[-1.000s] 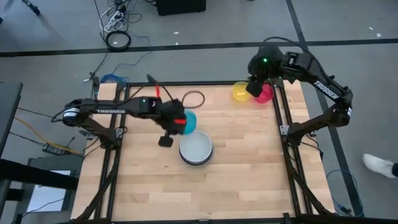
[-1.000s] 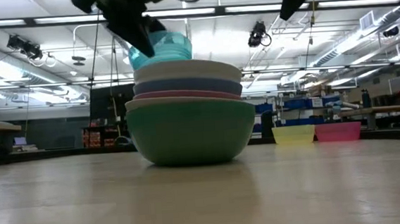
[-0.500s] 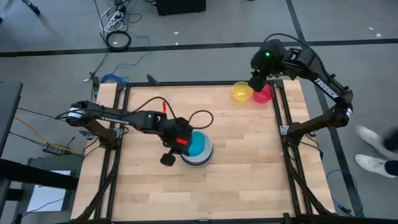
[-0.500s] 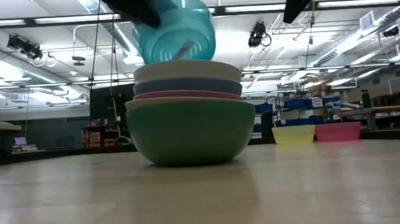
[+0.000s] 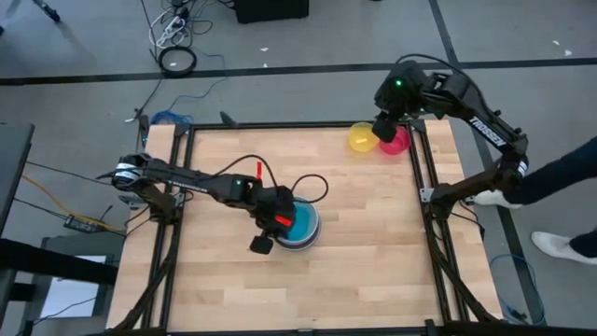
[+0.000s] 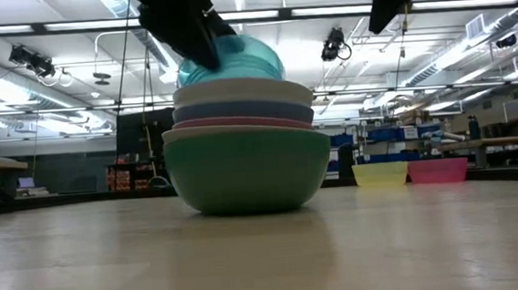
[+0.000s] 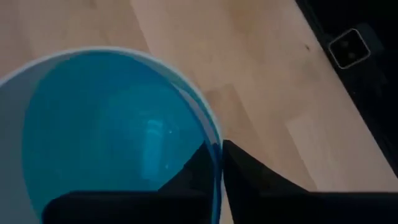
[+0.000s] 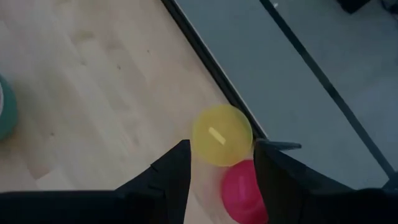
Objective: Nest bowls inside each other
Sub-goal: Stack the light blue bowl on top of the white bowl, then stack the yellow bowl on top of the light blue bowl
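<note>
Near the table's middle stands a stack of bowls (image 6: 247, 169): green at the bottom, a pink rim and a blue one above it, and a white bowl (image 6: 242, 91) on top. The cyan bowl (image 5: 300, 222) (image 6: 233, 60) sits in that top bowl, with my left gripper (image 5: 283, 220) (image 7: 216, 177) shut on its rim. A yellow bowl (image 5: 361, 138) (image 8: 222, 134) and a pink-red bowl (image 5: 396, 142) (image 8: 245, 190) rest on the table at the far right corner. My right gripper (image 5: 382, 126) (image 8: 221, 174) hangs open high above those two and touches nothing. My left gripper pinches the cyan bowl's rim (image 7: 214, 146) on the side toward the table's left. One finger (image 7: 193, 174) is inside the bowl and the other (image 7: 249, 174) is outside. The fingers slant down from the left. The bowl's lower part lies inside the white top bowl, slightly tipped.
Bare wood lies on all sides of the stack. A black frame (image 5: 424, 201) borders the table. A person's leg and shoe (image 5: 560, 245) show on the floor beyond the right edge. Cables lie on the floor beyond the far edge.
My left gripper has carried the cyan bowl toward the near edge and a little to the right, from beside the stack to over it. It has then gone down. The bowl, which was lifted clear and tipped above the stack, is still tipped, with only its lower part in the top bowl.
</note>
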Robot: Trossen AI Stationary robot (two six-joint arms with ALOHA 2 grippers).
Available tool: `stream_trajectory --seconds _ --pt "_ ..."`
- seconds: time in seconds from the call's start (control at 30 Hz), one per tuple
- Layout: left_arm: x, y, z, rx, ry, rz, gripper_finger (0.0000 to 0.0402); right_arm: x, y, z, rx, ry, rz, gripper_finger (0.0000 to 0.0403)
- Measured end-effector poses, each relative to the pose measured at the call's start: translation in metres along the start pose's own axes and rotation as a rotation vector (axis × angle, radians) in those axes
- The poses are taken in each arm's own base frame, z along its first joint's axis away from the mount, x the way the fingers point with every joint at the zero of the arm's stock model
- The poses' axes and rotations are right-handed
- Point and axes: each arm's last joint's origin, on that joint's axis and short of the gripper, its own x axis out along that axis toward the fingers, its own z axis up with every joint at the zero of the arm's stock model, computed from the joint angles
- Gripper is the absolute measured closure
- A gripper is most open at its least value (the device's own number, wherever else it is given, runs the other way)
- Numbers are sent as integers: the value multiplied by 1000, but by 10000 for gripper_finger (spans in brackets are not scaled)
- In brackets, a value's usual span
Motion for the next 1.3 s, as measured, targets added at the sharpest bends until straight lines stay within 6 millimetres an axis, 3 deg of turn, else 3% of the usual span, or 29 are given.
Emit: stream_trajectory --seconds 0.33,0.57,0.7,0.8,1.07,1.3 --pt "0 2 1 -68 -11 50 300 19 2 6 -2 68 7 198" --pt "-12 3 13 -60 -12 137 259 58 8 13 -26 244 47 183" --pt "-39 1 29 -17 -21 274 251 92 6 18 -19 328 101 193" --pt "-67 -2 38 0 -61 393 249 119 -6 15 47 332 146 201" --pt "-142 -20 35 -9 -258 525 249 171 -35 -32 207 400 164 203" --pt "-176 -27 27 -48 -352 643 249 205 -20 -64 210 469 217 202"
